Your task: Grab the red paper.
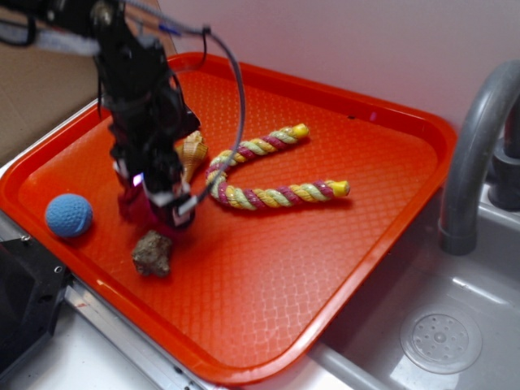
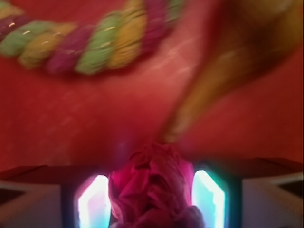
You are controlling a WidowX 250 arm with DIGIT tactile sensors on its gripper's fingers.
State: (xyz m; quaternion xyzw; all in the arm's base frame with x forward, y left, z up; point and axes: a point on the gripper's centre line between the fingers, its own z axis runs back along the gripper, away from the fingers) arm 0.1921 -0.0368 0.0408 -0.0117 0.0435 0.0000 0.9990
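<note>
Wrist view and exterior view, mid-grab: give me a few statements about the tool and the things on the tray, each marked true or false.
1. The crumpled dark crimson paper wad sits between the tool's two fingers. True.
2. The blue dimpled ball lies inside the grey sink. False: it is on the orange-red textured plastic tray.
3. The grey-brown rough rock lies on the tray close to the tool. True.
4. The braided multicolour rope toy is held by the tool. False: it lies free on the tray.
5. The tan spiral seashell lies off the tray. False: it is on the tray.
</note>
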